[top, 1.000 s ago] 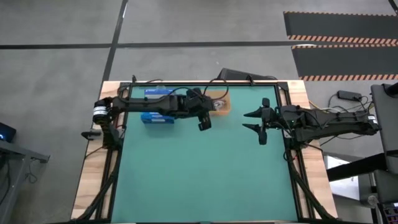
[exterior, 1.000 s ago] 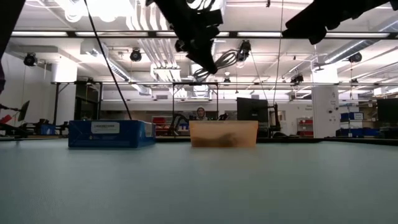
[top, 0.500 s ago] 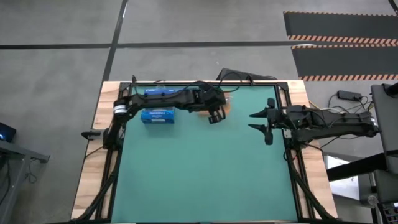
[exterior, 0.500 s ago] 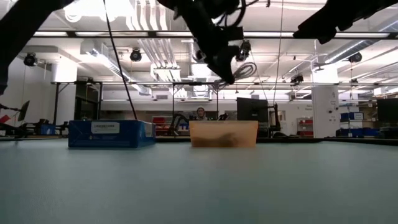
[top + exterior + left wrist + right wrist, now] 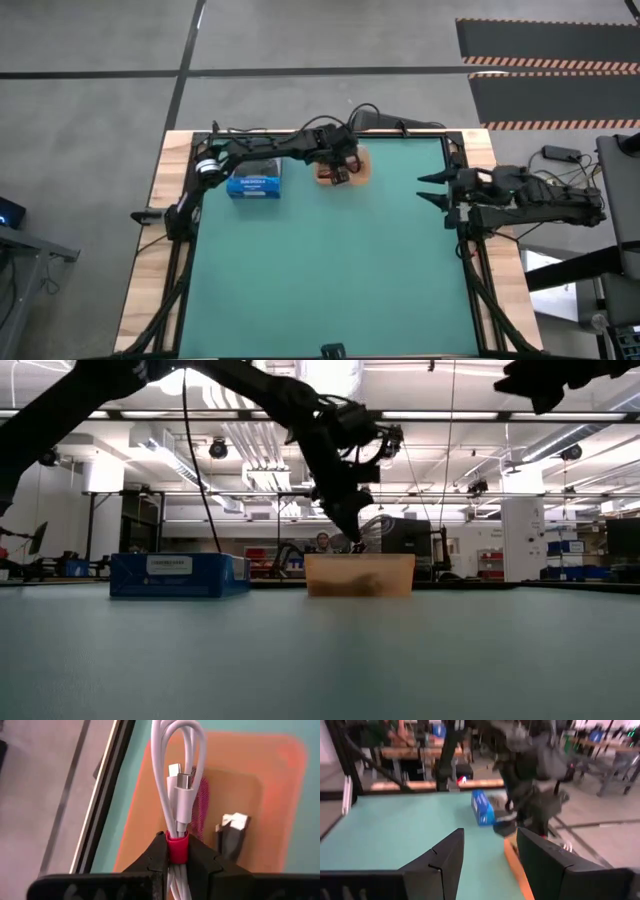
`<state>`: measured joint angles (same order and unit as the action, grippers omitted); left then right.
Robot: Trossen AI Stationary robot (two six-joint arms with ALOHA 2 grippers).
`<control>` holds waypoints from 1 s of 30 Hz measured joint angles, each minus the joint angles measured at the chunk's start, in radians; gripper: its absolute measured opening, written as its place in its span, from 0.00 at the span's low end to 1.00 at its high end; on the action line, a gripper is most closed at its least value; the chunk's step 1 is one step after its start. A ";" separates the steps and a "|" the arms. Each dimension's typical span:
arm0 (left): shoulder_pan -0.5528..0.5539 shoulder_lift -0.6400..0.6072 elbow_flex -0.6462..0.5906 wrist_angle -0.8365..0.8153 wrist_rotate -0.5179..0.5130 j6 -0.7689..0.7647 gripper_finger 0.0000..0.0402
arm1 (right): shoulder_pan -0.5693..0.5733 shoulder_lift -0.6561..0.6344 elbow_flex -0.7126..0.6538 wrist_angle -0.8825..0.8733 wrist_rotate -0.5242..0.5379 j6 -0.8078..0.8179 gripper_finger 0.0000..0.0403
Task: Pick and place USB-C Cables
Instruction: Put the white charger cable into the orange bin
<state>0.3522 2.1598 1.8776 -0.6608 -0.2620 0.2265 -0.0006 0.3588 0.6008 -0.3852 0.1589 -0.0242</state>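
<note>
My left gripper [image 5: 340,173] hangs over the orange tray [image 5: 361,166] near the table's far edge and is shut on the white USB-C cable bundle [image 5: 175,765]. Seen from the low view, this gripper [image 5: 350,536] points down just above the tray's rim [image 5: 360,558]. Inside the tray lie a red-pink cable [image 5: 202,805] and a dark cable with a pale plug [image 5: 231,831]. My right gripper [image 5: 433,188] waits open near the table's right edge, clear of everything. My left gripper [image 5: 177,845] pinches the white bundle between its two fingers [image 5: 155,854] at the red band [image 5: 177,849] that ties the loops together. The fingers come from above, slanting down. The bundle is lifted clear, its loops and plugs hanging below the fingers over the tray.
A blue box [image 5: 253,186] stands left of the tray on the green mat [image 5: 330,280]; it also shows in the right wrist view [image 5: 481,807]. A black frame [image 5: 300,135] runs along the far edge. The mat's middle and near part hold nothing.
My left gripper has carried the white bundle toward the far edge and down, from high over the mat to just above the orange tray. My right gripper has drawn back toward the right edge and stayed open.
</note>
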 joint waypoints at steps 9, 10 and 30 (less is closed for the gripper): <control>0.040 0.000 -0.051 0.024 0.002 0.016 0.06 | 0.000 0.010 -0.004 0.000 0.000 -0.002 0.43; 0.041 0.000 -0.055 0.025 0.002 0.016 0.06 | 0.000 0.010 -0.004 0.000 0.000 -0.002 0.43; 0.053 -0.001 -0.165 0.169 -0.001 0.016 0.09 | 0.000 0.010 -0.004 0.001 0.000 0.000 0.42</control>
<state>0.4057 2.1590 1.7126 -0.4917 -0.2629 0.2426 -0.0006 0.3687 0.5968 -0.3843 0.1589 -0.0238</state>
